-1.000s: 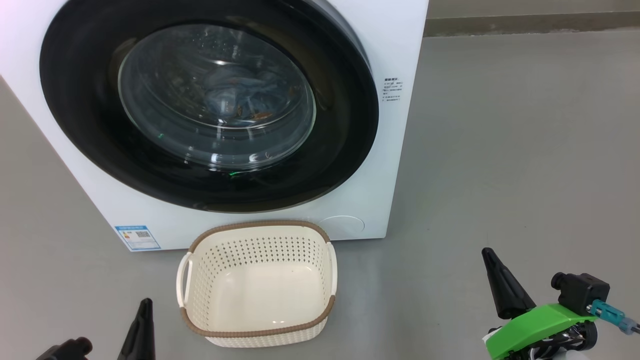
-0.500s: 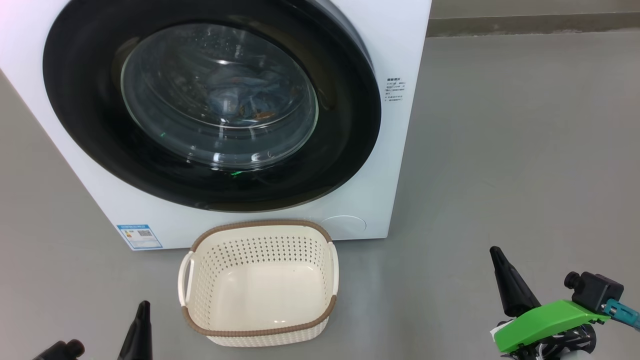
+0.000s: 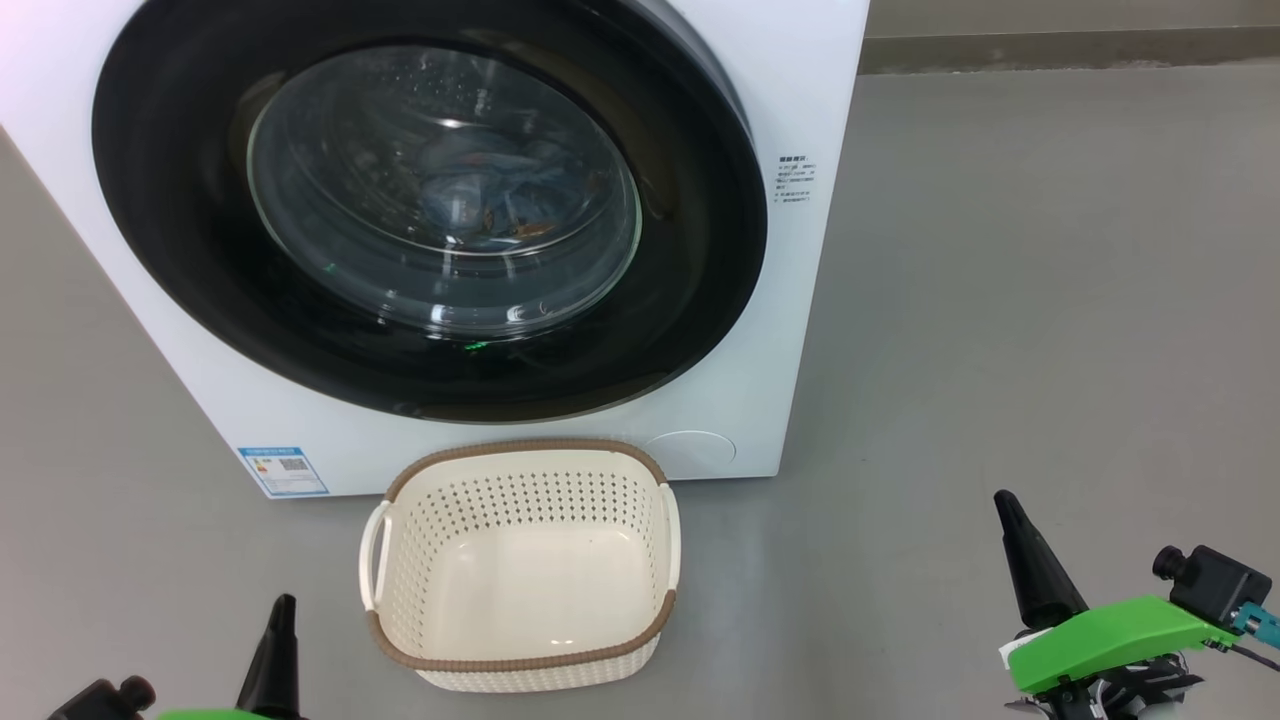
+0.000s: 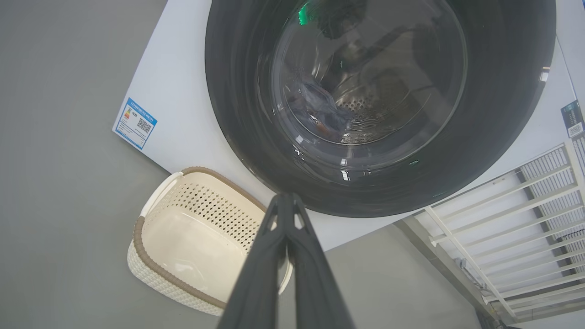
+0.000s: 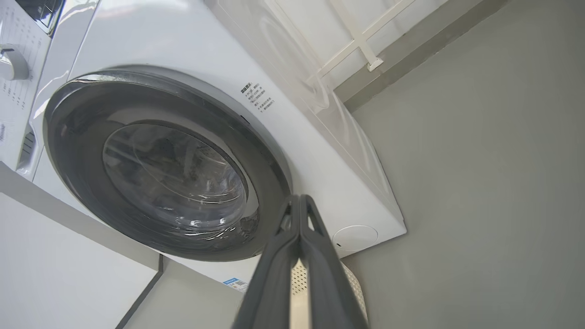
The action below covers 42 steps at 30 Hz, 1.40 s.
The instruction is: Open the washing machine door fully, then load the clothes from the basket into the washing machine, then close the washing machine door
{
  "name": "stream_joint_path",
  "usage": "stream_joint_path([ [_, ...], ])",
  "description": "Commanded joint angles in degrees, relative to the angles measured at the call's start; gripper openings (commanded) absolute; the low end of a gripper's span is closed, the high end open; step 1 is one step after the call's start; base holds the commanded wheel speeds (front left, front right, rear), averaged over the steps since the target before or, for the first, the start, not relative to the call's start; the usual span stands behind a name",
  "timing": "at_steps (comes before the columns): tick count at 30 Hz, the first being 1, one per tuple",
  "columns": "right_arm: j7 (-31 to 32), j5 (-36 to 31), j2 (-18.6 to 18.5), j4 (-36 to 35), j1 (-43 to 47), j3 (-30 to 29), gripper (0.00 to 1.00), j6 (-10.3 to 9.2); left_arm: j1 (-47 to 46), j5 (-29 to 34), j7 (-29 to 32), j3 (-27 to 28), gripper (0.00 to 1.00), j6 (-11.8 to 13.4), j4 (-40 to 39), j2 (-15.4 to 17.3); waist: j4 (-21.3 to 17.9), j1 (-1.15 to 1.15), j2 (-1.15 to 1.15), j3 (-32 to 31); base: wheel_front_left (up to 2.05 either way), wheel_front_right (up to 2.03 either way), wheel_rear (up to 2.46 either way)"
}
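The white washing machine (image 3: 790, 330) fills the upper left of the head view, and its round black door (image 3: 690, 290) lies flush against the front. Behind the door's glass, light blue clothes (image 3: 480, 200) with orange-brown marks lie in the drum; the left wrist view shows the clothes (image 4: 320, 114) too. On the floor in front stands the cream basket (image 3: 520, 560) with nothing in it. My left gripper (image 3: 282, 610) is low at the left of the basket, shut and holding nothing. My right gripper (image 3: 1005, 505) is at the lower right, shut and holding nothing.
Grey floor (image 3: 1050, 300) stretches to the right of the machine, up to a wall base at the back. A white barred rack (image 4: 525, 214) stands past the machine's side. A pale panel (image 5: 59, 269) rises at the lower left of the right wrist view.
The whole picture has shifted slightly right, so the camera has moved. My right gripper has drifted a little to the right in the head view. Both grippers stay shut.
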State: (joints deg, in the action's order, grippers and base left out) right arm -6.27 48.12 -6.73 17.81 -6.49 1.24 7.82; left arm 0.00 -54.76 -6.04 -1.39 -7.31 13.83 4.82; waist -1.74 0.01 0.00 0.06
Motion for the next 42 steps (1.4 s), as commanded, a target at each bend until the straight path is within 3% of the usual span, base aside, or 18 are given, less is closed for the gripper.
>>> stream_joint_path([
  [1,0.4,2.2,0.0,-1.7,-1.0,0.0,0.00,-0.13,-2.5,-1.4,0.4,1.4,0.00,0.0,-1.0,0.6,0.0,0.00,0.00,0.0,0.00,0.00,0.00],
  [42,7.3,26.1,2.1,-2.7,-0.5,-4.3,0.00,-0.24,-4.9,-21.8,7.3,5.2,0.00,0.0,-0.1,-0.8,1.0,-0.01,0.00,0.0,0.00,0.00,0.00],
])
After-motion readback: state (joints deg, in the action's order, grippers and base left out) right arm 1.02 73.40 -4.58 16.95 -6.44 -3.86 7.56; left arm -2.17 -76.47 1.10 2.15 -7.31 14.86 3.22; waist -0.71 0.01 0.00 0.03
